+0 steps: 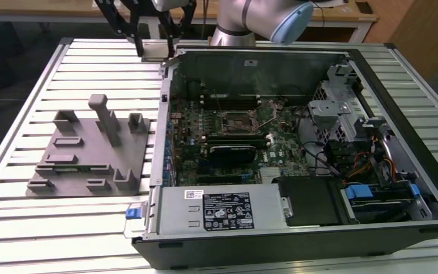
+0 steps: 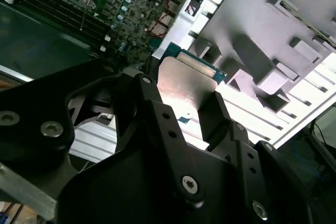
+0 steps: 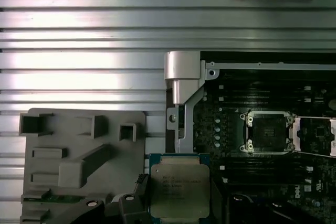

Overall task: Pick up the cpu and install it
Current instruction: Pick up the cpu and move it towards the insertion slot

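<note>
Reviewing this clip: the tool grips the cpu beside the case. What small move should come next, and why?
Probably a short sideways carry toward the open socket. The tool is shut on the cpu, held above the slatted table just outside the case wall, and the socket's frame appears swung open with nothing in it.

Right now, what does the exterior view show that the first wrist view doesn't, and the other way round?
The exterior view adds the power supply and the drive cage inside the case.
The first wrist view adds the cpu seen face-on, metal top with a green rim, and the frame of the socket swung open.
Both share the cpu held in the gripper outside the case, the socket, the grey tray and the slatted table.
</note>
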